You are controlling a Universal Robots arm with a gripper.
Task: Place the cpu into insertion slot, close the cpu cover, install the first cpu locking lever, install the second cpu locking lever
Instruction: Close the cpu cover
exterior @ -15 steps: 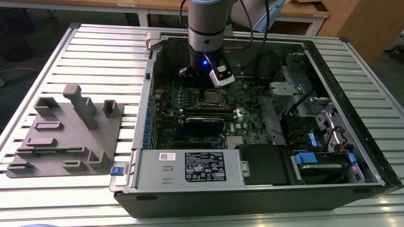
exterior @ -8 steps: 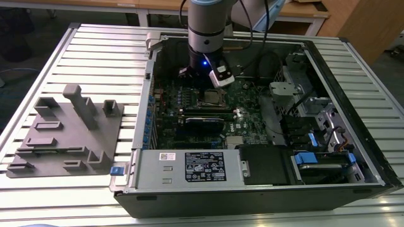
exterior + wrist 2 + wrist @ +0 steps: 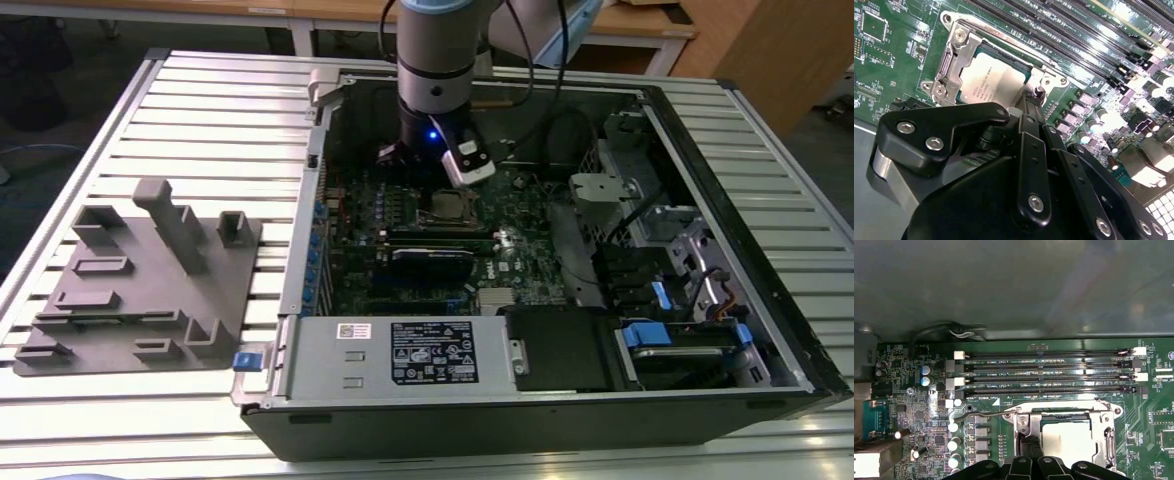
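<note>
The cpu (image 3: 990, 82) lies in the insertion slot (image 3: 1030, 75) on the green motherboard, its silver top showing through the window of the cpu cover (image 3: 954, 62), which is folded down over it. In the first wrist view the cpu (image 3: 1066, 439) sits inside the cover frame (image 3: 1102, 432). A thin wire locking lever (image 3: 981, 414) runs out sideways from the socket's corner. My gripper (image 3: 1031, 106) is shut, its black fingers (image 3: 1029, 450) pressed together at the cover's edge beside a screw post (image 3: 1039, 91). In the exterior view the gripper (image 3: 434, 180) hangs just above the socket (image 3: 447, 207).
Long black memory slots (image 3: 1049, 375) run next to the socket. The open computer case (image 3: 694, 150) has a power supply (image 3: 400, 350) at the front and drive bays (image 3: 681, 340) on the exterior view's right. A grey fixture block (image 3: 147, 280) stands on the slatted table.
</note>
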